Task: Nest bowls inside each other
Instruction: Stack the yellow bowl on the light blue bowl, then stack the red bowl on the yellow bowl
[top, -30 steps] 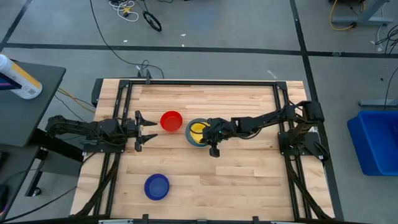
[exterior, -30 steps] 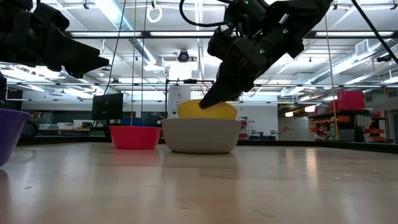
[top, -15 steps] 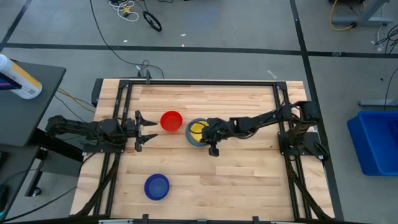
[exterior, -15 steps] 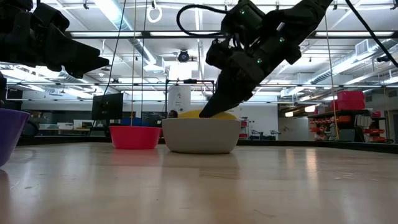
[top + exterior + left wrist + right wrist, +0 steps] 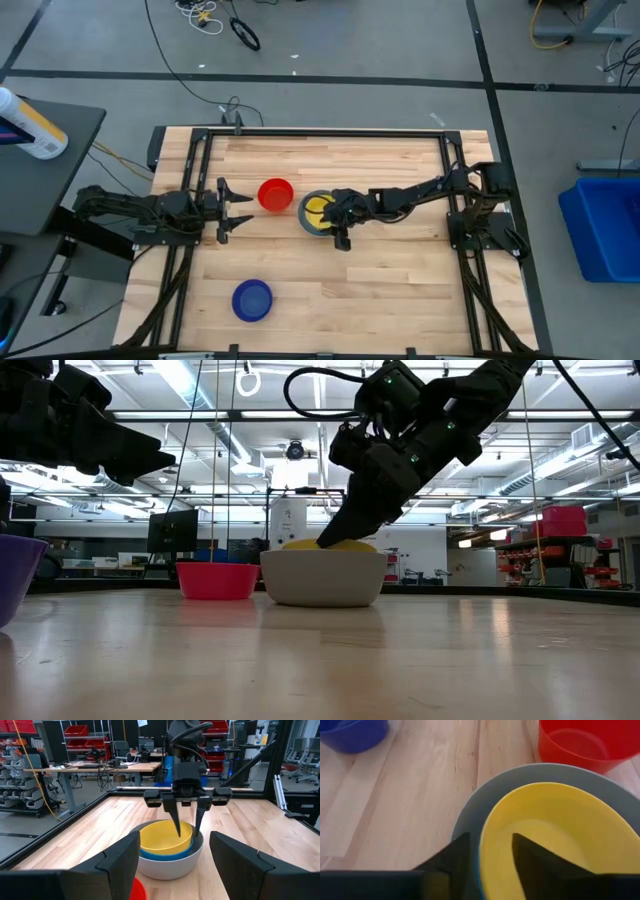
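Note:
A grey bowl (image 5: 304,222) stands mid-table with a light blue bowl (image 5: 165,854) nested in it and a yellow bowl (image 5: 159,838) nested in that. A red bowl (image 5: 275,194) rests on its base just left of the stack. A dark blue bowl (image 5: 252,299) sits alone near the front edge. My right gripper (image 5: 187,833) slants down over the stack and is open, one finger inside the yellow bowl's rim (image 5: 487,845) and one outside, with a gap on each side. My left gripper (image 5: 228,210) waits open and level at the table's left, pointing at the bowls.
Black frame rails (image 5: 320,133) run around the wooden tabletop (image 5: 380,290). Bare wood lies in front of the stack and along the far side. The red bowl stands close to the grey bowl's left side.
My right gripper has sunk a little toward the grey bowl and opened. The yellow bowl, which stood well above the grey rim, has dropped into the stack, and only a thin strip of it shows over the rim in the low view.

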Tool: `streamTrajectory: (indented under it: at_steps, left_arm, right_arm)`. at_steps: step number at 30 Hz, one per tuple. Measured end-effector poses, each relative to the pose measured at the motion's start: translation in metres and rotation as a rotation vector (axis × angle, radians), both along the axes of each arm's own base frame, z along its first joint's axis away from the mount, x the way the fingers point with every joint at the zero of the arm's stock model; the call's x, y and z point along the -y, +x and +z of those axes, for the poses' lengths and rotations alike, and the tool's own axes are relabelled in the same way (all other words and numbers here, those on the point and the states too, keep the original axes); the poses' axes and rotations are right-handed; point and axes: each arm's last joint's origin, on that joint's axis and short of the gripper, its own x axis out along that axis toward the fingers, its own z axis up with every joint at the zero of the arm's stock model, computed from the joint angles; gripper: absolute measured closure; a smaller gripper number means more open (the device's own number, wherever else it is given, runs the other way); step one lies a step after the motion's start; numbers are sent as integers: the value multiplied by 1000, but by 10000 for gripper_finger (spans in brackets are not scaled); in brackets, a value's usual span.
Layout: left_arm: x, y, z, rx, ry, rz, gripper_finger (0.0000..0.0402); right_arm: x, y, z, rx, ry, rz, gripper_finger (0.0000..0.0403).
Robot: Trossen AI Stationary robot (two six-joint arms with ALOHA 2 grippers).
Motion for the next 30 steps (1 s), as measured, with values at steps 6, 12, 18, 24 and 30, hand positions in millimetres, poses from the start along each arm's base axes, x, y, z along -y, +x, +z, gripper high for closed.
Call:
streamTrajectory:
  at_steps: [6, 12, 18, 24, 30]
  left_arm:
    - [0, 0, 0, 0, 0, 0, 154]
    - [0, 0, 0, 0, 0, 0, 154]
    - [0, 0, 0, -1, 4, 0, 154]
    - [0, 0, 0, -1, 8, 1, 154]
    - [0, 0, 0, -1, 4, 1, 154]
  right_arm:
    - [2, 0, 1, 8, -4, -6, 186]
    - [2, 2, 3, 41, -15, 4, 209]
    - [3, 11, 16, 91, -32, 7, 218]
    - [5, 24, 38, 208, -57, 16, 196]
    - [6, 24, 43, 221, -79, 31, 207]
